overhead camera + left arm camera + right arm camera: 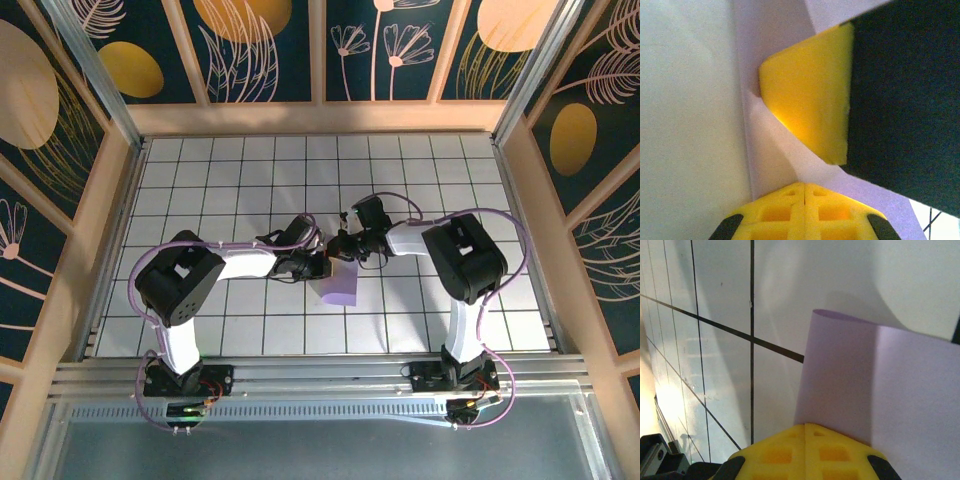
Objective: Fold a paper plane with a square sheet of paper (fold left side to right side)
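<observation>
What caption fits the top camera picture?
Left gripper and right gripper pinch a thin lavender paper sheet on a white grid table.

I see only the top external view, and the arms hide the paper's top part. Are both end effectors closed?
Observer: Yes for the left: in its wrist view the left end effector is shut, tip against the square sheet of paper.
Operator: And the right one?
Observer: The right end effector is shut too, its tip at the sheet's edge.
Operator: Does the paper lie flat?
Observer: No. In the right wrist view it rises in a curve and shadows the table.
</observation>
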Available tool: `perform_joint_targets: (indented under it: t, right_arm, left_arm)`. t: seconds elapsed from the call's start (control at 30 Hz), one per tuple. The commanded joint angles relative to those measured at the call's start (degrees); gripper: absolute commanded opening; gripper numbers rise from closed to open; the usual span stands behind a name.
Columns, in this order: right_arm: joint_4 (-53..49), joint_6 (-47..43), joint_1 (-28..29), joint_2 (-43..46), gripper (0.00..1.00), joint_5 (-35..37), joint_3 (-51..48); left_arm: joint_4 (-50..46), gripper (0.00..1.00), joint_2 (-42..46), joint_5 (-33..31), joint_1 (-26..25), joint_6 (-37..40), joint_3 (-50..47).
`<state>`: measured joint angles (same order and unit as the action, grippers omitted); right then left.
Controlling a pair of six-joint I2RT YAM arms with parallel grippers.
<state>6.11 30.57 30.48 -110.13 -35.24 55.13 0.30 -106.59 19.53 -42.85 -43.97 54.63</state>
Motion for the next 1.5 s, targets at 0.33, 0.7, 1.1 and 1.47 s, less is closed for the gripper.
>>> perform_joint_targets:
  t: [0.33,0.7,1.1,1.47]
  right_arm:
    - [-7.9,-2.5,0.2,-5.3,0.00,7.2,4.0]
    - [-9.3,-3.2,-0.9,-6.1,0.00,7.8,4.2]
    - [-9.9,-3.8,-1.3,-6.1,0.00,8.0,4.3]
    - [-10.5,-4.2,-1.3,-6.2,0.00,8.3,4.1]
  left_arm:
    - [-1.4,0.00,-0.1,3.1,-0.1,0.1,-3.1]
    - [-3.8,0.00,3.2,7.0,-2.7,1.7,-8.0]
    - [-7.3,0.00,4.5,8.9,-4.8,3.6,-9.2]
    - [-6.9,0.00,8.1,9.6,-5.3,3.2,-12.6]
